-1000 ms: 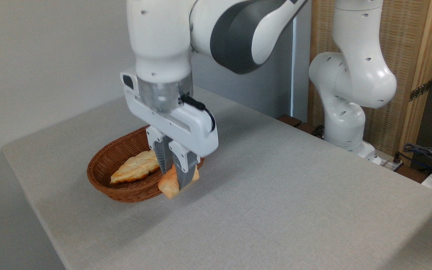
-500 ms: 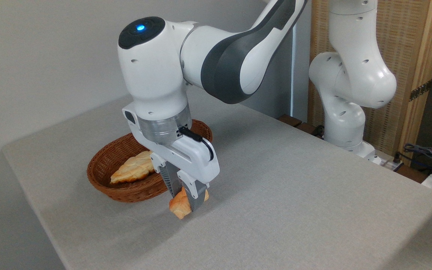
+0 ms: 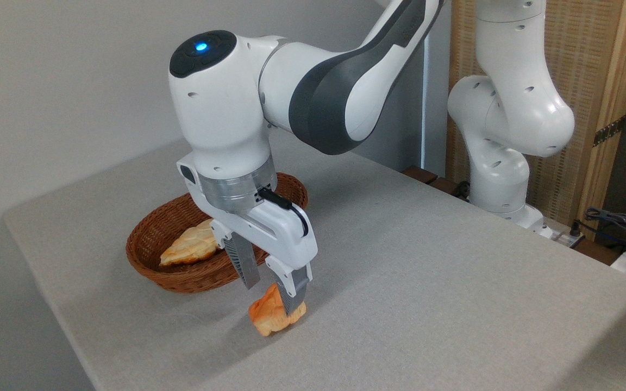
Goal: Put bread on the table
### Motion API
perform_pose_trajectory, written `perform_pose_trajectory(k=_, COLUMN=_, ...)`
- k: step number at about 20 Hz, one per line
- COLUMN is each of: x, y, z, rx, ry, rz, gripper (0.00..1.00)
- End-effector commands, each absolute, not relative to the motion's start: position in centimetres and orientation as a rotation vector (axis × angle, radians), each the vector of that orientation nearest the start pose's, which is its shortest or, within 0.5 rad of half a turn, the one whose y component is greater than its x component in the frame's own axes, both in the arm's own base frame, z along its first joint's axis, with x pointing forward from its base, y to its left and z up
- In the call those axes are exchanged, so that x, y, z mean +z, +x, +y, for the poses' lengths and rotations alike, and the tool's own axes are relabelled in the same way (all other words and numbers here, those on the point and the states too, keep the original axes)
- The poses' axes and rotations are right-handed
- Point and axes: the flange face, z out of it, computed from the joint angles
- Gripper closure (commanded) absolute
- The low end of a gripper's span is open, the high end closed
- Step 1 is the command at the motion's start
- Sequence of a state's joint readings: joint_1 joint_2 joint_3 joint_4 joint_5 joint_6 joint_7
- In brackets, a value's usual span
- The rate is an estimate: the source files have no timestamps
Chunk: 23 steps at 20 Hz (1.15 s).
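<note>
The bread [image 3: 270, 318], a small golden-orange roll with a darker crust, lies on the grey table [image 3: 427, 282] just in front of the wicker basket. My gripper [image 3: 272, 297] stands right over it, open, with its fingers spread apart. The right finger [image 3: 293, 290] still sits against the roll's right side and hides part of it. The left finger hangs clear of the roll, near the basket's rim.
A brown oval wicker basket [image 3: 182, 271] holds a pale ridged pastry [image 3: 189, 246] just behind and left of my gripper. The robot's white base [image 3: 503, 168] stands at the table's far right edge, with cables [image 3: 617, 222] beyond. The table's left edge runs well left of the bread.
The gripper came down and right from the basket's rim with the roll, then its fingers opened. The roll now rests on the table instead of hanging between the fingers.
</note>
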State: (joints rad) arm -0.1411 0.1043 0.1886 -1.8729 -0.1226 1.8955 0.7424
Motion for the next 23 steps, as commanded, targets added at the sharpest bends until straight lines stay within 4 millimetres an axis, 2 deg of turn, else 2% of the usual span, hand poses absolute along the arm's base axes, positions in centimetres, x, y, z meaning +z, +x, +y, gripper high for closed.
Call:
perform_pose_trajectory(k=1, x=45.5, y=58.2, z=1.6, rx=0.045, ry=-3.064, rz=1.07, gripper=0.0)
perform_pose_trajectory(k=3, x=46.4, y=58.2, z=1.7, rx=0.018, ry=-3.058, rz=1.07, gripper=0.0)
perform_pose_trajectory(k=6, x=49.4, y=58.6, z=1.7, rx=-0.096, ry=-3.027, rz=1.07, gripper=0.0)
perform_pose_trajectory(k=9, x=51.2, y=58.9, z=1.1, rx=-0.154, ry=-3.01, rz=1.079, gripper=0.0)
perform_pose_trajectory(k=15, x=55.4, y=59.2, z=-4.7, rx=-0.265, ry=-2.956, rz=1.145, gripper=0.0)
perform_pose_trajectory(k=19, x=55.9, y=58.7, z=-8.4, rx=-0.245, ry=-2.905, rz=1.139, gripper=0.0)
perform_pose_trajectory(k=23, x=55.6, y=58.7, z=-8.5, rx=-0.224, ry=-2.893, rz=1.135, gripper=0.0)
